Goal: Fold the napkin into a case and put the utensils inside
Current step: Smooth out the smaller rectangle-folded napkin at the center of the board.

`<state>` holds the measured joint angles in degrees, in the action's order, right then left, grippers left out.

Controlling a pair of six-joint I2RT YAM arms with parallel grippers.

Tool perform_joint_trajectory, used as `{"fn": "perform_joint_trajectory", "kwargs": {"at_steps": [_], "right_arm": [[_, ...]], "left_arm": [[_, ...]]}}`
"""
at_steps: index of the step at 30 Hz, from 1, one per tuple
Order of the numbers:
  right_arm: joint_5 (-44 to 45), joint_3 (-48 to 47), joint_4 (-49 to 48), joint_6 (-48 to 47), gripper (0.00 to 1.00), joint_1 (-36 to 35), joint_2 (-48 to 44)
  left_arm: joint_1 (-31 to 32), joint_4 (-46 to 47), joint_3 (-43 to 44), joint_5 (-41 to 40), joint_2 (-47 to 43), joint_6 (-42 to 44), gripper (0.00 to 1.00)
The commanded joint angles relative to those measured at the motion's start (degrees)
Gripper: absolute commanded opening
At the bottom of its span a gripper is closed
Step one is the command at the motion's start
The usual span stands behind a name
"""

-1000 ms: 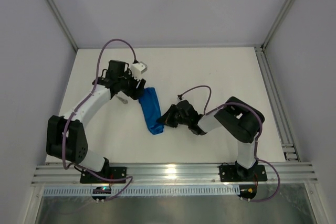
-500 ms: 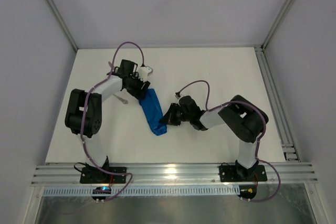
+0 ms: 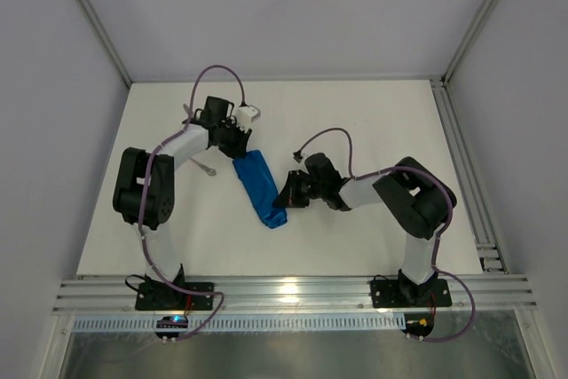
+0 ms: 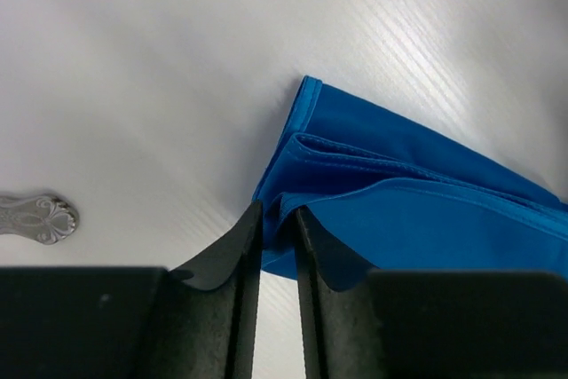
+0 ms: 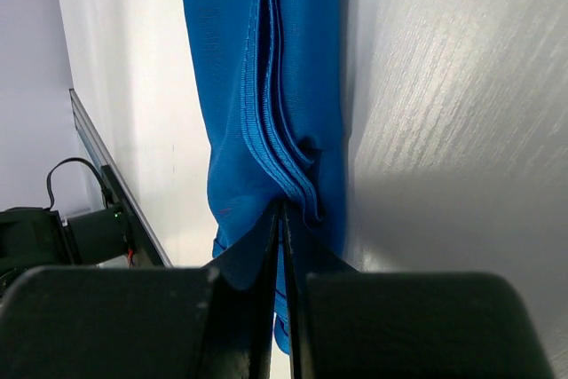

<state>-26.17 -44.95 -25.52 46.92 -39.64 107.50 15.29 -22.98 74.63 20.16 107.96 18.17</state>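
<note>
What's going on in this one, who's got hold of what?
Both arms are on the blue napkin, folded into a narrow strip on the table. The right gripper is shut on its layered edge toward the near end; the left gripper pinches a corner at the far end. Silver utensils lie on the table beside the left gripper, outside the cloth; none shows inside it.

Robot lab test cell

White table (image 3: 373, 130) boxed in by bare pale walls (image 3: 293, 15), alu posts (image 3: 89, 15) rising from its far corners. Alu rail (image 3: 293, 290) along its near edge w/ L arm (image 3: 142, 193) + R arm (image 3: 417, 206) bolted on. Purple cables (image 3: 217, 73) above it, slotted track (image 3: 461, 166) on its right edge.
</note>
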Motion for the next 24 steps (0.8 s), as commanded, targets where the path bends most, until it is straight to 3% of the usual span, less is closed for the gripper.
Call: {"fn": "perform_joint_trajectory", "kwargs": {"at_steps": [1, 7, 16, 20, 24], "right_arm": [[-0.5, -1.5, 6.1, -4.9, 0.07, 1.1, -0.5], [-0.7, -5.8, 13.6, -12.2, 0.09, 1.1, -2.3], [1.8, -14.8, 30.1, -22.6, 0.22, 1.3, -8.5], [1.5, -18.4, 31.9, -24.9, 0.27, 2.3, -10.2], [3.7, -19.6, 26.3, -20.7, 0.34, 4.7, -7.6]], "left_arm": [[0.3, 0.4, 3.1, 2.9, 2.4, -0.7, 0.19], [2.4, -0.8, 4.2, 1.4, 3.8, -1.7, 0.14], [3.2, -3.5, 7.5, -2.3, 6.7, -5.0, 0.12], [3.3, -3.9, 7.5, -2.0, 6.6, -5.6, 0.11], [3.3, -4.2, 7.5, -1.5, 6.4, -6.2, 0.11]]}}
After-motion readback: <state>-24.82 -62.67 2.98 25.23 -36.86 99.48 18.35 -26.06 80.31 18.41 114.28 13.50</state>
